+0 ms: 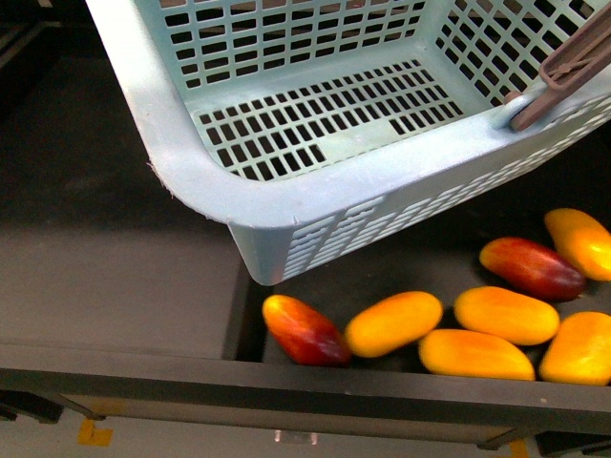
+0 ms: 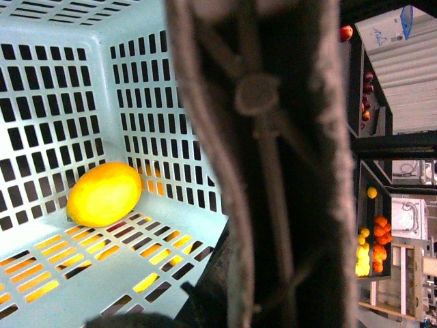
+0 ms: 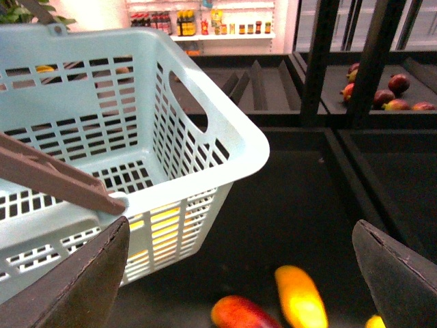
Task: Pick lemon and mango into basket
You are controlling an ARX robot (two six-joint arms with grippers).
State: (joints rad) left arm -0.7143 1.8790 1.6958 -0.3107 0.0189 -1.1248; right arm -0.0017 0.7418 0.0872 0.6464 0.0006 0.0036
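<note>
The pale aqua basket [image 1: 315, 191] hangs tilted above the fruit bin, and my left gripper is shut on its brown ribbed handle [image 2: 259, 137]. That handle fills the left wrist view and hides the fingers. The lemon [image 2: 104, 195] lies on the slotted floor inside the basket, against a side wall. A dark red mango [image 1: 305, 329] lies in the bin below the basket's near corner; a second red one [image 1: 532, 268] lies further right. My right gripper [image 3: 246, 273] is open, high over a red mango [image 3: 242, 314], with the basket [image 3: 136, 137] beside it.
Several all-yellow oblong fruits [image 1: 393, 322] lie among the mangoes in the dark bin. The bin's front rail [image 1: 305, 382] runs along the near edge. Black shelf posts [image 3: 317, 61] and further fruit bins stand behind.
</note>
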